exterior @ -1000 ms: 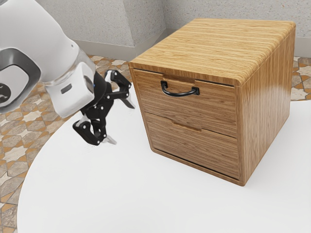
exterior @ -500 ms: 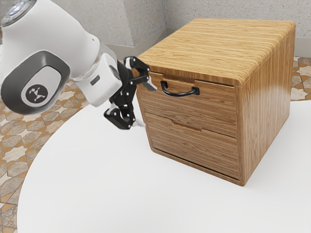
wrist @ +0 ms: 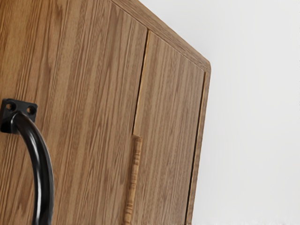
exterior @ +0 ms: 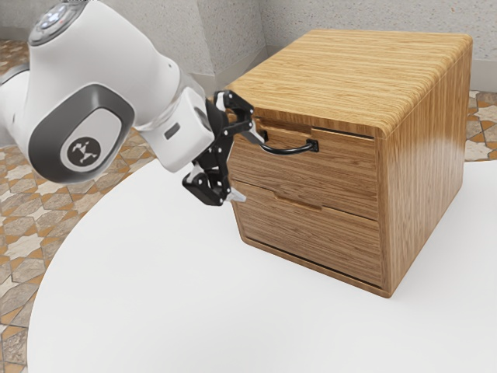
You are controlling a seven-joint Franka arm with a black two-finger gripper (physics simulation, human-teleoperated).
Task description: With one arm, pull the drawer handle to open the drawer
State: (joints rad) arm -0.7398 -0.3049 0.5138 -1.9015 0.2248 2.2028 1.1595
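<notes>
Hovering at the front corner of a wooden cabinet (exterior: 353, 74), my tool (exterior: 248, 169) stands with its jaws spread wide, gripping nothing. Its upper fingertip (exterior: 257, 134) lies just beside the end of the black drawer handle (exterior: 289, 147) nearest the exterior view's left; whether the two touch, I cannot tell. The lower fingertip (exterior: 236, 198) sits near the seam between the top drawer (exterior: 334, 171) and the lower drawer (exterior: 311, 225). The top drawer's front lies flush with the cabinet's face, closed, with the handle fixed high on it. The cabinet stands on a round white desk (exterior: 178, 311), toward the exterior view's right, and the white arm (exterior: 93, 116) reaches in from that view's left over a patterned tile floor (exterior: 31, 225). From the wrist camera, the handle (wrist: 37, 154) curves away from a square black mounting plate (wrist: 18, 109) with two screw holes, close to my hand, with the lower drawer (wrist: 168, 140) past the seam and the desk (wrist: 253, 93) beyond.
</notes>
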